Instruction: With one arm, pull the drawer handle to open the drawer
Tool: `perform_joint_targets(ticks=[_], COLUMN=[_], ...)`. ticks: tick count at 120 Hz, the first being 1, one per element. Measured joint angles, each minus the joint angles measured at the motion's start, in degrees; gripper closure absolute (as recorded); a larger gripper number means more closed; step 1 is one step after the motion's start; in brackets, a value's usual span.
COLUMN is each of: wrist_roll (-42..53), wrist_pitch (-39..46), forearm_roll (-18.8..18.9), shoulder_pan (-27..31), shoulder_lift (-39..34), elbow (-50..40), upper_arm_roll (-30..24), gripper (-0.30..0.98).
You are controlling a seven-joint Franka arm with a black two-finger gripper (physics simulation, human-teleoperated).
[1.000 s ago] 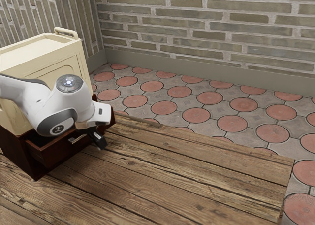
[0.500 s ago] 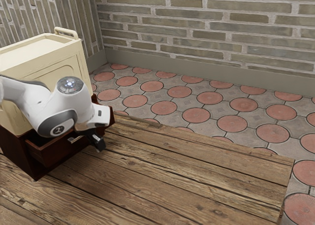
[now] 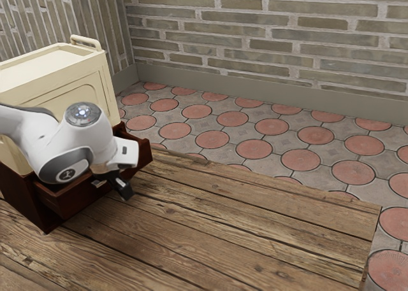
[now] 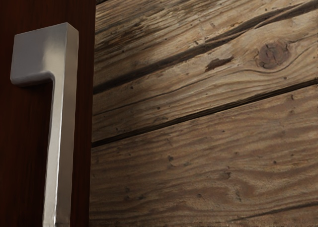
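The drawer (image 3: 145, 156) reaches a little farther out from the dark cabinet (image 3: 19, 198) than it did half a second ago, and the gripper (image 3: 123, 188) has shifted with the arm, its outer end now slightly lower in the exterior view. That suggests the pull is having an effect, and I would call the task under way: the drawer is partly open, with its side wall showing behind the jaws, back toward the cabinet. The handle (image 4: 61, 117) is right beside the jaws, close in on their drawer side, its bar running along the front and one squared end reaching out past them. How far apart the jaws stand I cannot tell, nor whether they have hold of the bar or are merely hooked against it (from this side the hand covers much of the very place I would want to check). The cream box (image 3: 57, 81) stands on the cabinet, above and behind the jaws, while bare wooden boards (image 3: 242, 221) stretch out in front of and below them. The next move, as I judge it, is more of the same straight, level draw away from the cabinet; any twist or lift could let the smooth bar slip free or bind the drawer.
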Motion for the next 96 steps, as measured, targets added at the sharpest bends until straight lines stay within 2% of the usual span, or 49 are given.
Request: perform_joint_targets(ticks=[59, 96], wrist_roll=[-1.17, -2.08], wrist_pitch=[0.51, 1.54], forearm_roll=[-0.21, -0.31], shoulder_pan=[-0.16, -0.17], shoulder_lift=[-3.55, -4.02], elbow=[-2.75, -3.31], upper_arm_roll=[-5.03, -5.91], gripper=[0.00, 0.00])
